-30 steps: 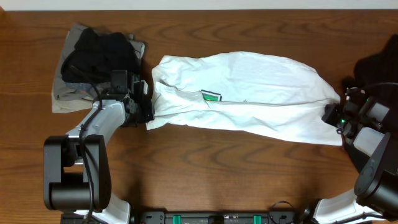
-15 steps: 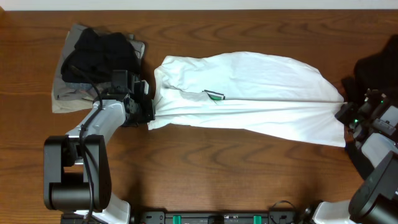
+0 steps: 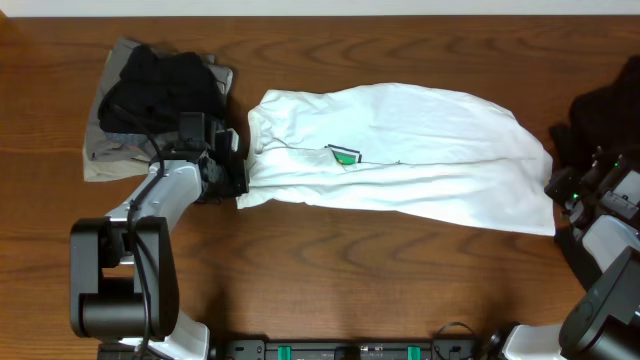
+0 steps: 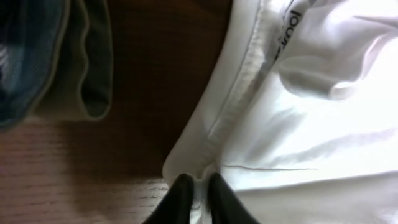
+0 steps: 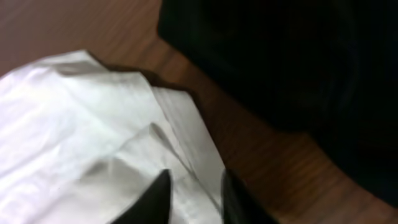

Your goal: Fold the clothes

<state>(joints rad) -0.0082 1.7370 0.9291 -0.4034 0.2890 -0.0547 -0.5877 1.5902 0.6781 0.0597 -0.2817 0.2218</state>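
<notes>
I have the white T-shirt (image 3: 420, 150) laid out flat across the middle of the desk (image 3: 330, 270), its long axis running left to right between my two arms, with the green print (image 3: 343, 154) nearer the left end. My left end effector (image 4: 198, 193) is closed on the shirt's left hem; the wrist view shows the two fingers pressed together with only a thin fold of white cloth between them. My right end effector (image 3: 562, 187) sits at the opposite end, just at the shirt's right edge. There the fingers stand apart with the cloth lying loosely between them, so I judge it is not clamped. Each arm is therefore nearest its own end of the shirt, and the garment stretches away from each toward the other. A fold along this axis would need the right side to take hold first. The black and khaki pile (image 3: 150, 95) lies behind the left arm, close to the shirt but not touching it, and another black garment (image 3: 610, 100) lies just beyond the right arm.
</notes>
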